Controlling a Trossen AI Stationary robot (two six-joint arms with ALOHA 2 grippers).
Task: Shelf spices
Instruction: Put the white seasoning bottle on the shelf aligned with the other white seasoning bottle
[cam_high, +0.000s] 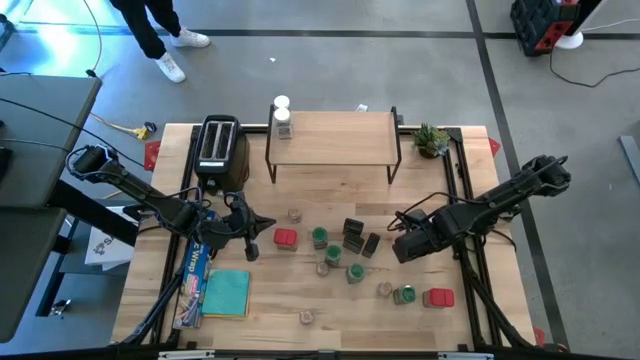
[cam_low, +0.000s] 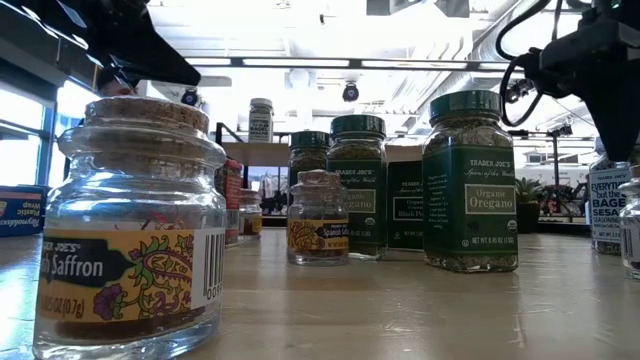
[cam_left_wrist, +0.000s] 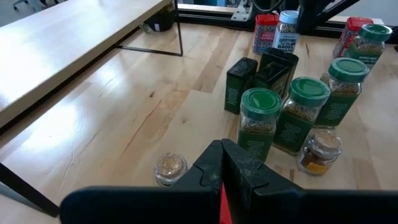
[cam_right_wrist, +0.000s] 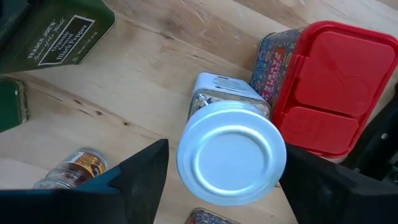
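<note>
Spices: green-lidded jars, red tins, black boxes, scattered upright.

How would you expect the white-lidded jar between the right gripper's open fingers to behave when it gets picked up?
The white-lidded jar looks like clear glass, so probably rigid and somewhat slippery. It stands upright with a wide round lid, so probably stable, though the red tin seems close enough to be nudged.

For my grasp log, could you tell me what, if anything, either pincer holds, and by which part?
Nothing is held. The right pincer is open astride the lid of the white-lidded jar; the left pincer is shut, empty.
</note>
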